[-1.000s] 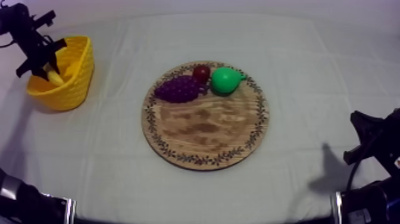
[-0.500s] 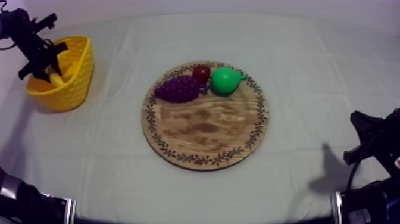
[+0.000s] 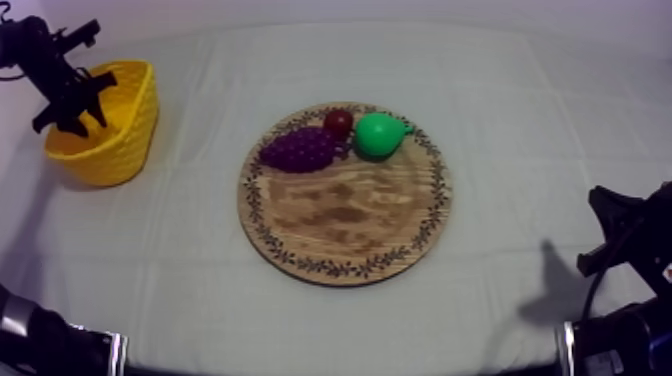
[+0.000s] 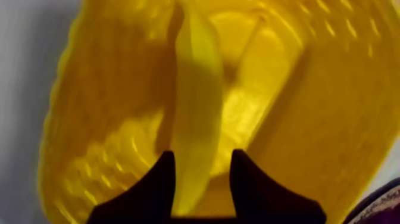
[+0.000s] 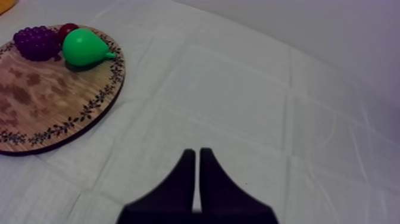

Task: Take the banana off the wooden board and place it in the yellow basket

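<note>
Robotics test bench, lab-type setting. Evidence: table under a grey-white cloth (image 3: 520,120), black left arm (image 3: 40,60) and right arm (image 3: 622,218) flanking it, toy fruit (image 3: 378,134) staged on a wooden board (image 3: 345,215).

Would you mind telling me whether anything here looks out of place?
Nothing stands out. The banana is inside the basket, below the left gripper's open fingers; grapes, pear and small red fruit sit on the board.

The left arm (image 3: 40,70) and right arm (image 3: 625,235) are matte black and angular. A silver band (image 3: 116,352) rings each base segment. The jaws are black, tapering wedges.
</note>
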